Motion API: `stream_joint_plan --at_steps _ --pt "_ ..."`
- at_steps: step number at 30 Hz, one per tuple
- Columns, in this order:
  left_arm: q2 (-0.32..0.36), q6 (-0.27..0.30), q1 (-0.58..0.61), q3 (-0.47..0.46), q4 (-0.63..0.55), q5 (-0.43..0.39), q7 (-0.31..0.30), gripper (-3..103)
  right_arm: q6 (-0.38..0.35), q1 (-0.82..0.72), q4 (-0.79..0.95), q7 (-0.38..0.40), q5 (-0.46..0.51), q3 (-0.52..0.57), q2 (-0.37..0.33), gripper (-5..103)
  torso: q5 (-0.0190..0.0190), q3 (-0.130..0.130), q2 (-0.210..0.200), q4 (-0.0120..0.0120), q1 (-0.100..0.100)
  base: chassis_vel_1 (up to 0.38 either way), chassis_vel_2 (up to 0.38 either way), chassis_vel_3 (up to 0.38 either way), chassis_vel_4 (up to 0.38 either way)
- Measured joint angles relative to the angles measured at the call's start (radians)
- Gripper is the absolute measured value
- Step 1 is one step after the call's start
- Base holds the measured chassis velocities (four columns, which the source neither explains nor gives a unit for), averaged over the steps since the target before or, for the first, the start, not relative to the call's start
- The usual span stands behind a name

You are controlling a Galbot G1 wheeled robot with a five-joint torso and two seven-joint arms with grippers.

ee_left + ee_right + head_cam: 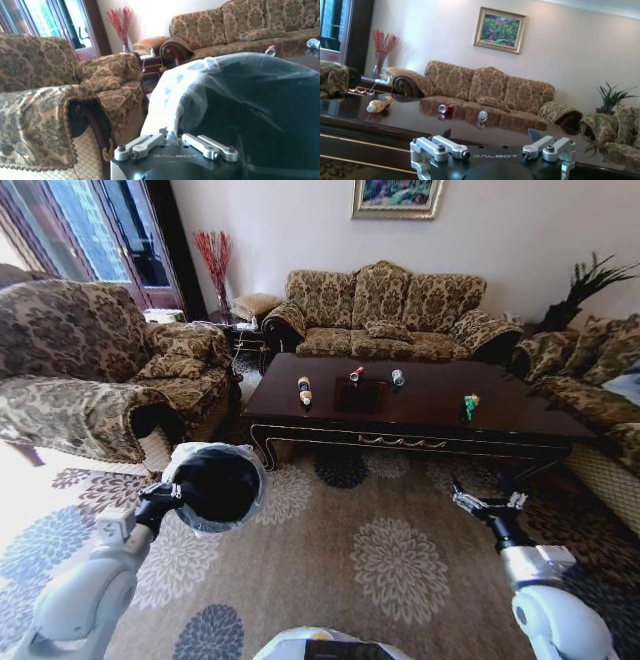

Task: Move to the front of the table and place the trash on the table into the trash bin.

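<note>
Black trash bin (217,487), lower left, clamped at rim by left gripper (172,496); liner slip possible. Right gripper (487,502), lower right, spread, short of table (420,415); trash (304,389) could be knocked.

Glossy wood table (420,412), crinkly plastic liner (172,90)

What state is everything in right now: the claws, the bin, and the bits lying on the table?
Left claw: shut on the bin's rim, holding it above the rug.
Bin: held up, bag-lined, nothing seen inside.
Right claw: open, holding nothing, short of the table.
Tube: lying on the table.
Red piece: on the table.
Can: on the table.
Wrapper: on the table.
</note>
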Motion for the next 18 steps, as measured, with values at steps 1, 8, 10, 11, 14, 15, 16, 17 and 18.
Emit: stream_joint_plan --at_steps 1,8,10,11,14,15,16,17,18 --pt "-0.002 0.001 -0.001 0.01 0.005 -0.004 0.0 1 0.002 0.001 -0.004 0.0 0.001 -0.002 -0.002 100 0.0 0.003 0.005 0.0 0.002 0.0 0.0 0.0 0.0" --pt "-0.023 -0.003 -0.016 0.049 0.025 -0.021 -0.03 1 0.003 0.006 -0.016 0.0 0.008 -0.005 -0.01 100 -0.0002 0.018 0.03 0.0 0.013 0.0 0.0 0.0 0.0" --pt "-0.03 -0.009 -0.016 0.051 0.021 -0.027 -0.034 1 0.003 0.009 -0.02 0.001 0.01 -0.005 -0.013 100 -0.0001 0.024 0.041 -0.0001 0.017 0.0 0.0 0.0 0.0" --pt "-0.032 -0.009 -0.016 0.051 0.018 -0.027 -0.034 1 0.003 0.01 -0.022 0.002 0.01 -0.005 -0.015 100 0.0 0.027 0.046 0.0 0.019 0.0 0.0 0.0 0.0" --pt "-0.034 -0.001 -0.016 0.055 0.012 -0.027 -0.033 1 0.002 0.008 -0.024 0.003 0.01 -0.006 -0.017 100 0.0001 0.034 0.058 0.0 0.024 0.0 0.0 0.0 0.0" --pt "-0.034 0.002 -0.017 0.059 0.01 -0.029 -0.033 1 0.002 0.007 -0.024 0.003 0.01 -0.006 -0.019 100 0.0 0.037 0.064 -0.0001 0.026 0.0 0.0 0.0 0.0" --pt "-0.034 0.002 -0.017 0.059 0.01 -0.029 -0.033 1 0.002 0.007 -0.024 0.003 0.01 -0.006 -0.019 100 0.0 0.037 0.064 -0.0001 0.026 0.0 0.0 0.0 0.0" --pt "-0.033 0.003 -0.018 0.062 0.01 -0.031 -0.034 1 0.003 0.007 -0.024 0.004 0.01 -0.006 -0.02 100 0.0 0.04 0.069 -0.0001 0.028 0.0 0.0 0.0 0.0" --pt "-0.032 0.003 -0.02 0.066 0.01 -0.032 -0.037 1 0.003 0.006 -0.024 0.004 0.011 -0.006 -0.021 100 -0.0001 0.043 0.074 -0.0001 0.03 0.0 0.0 0.0 0.0"
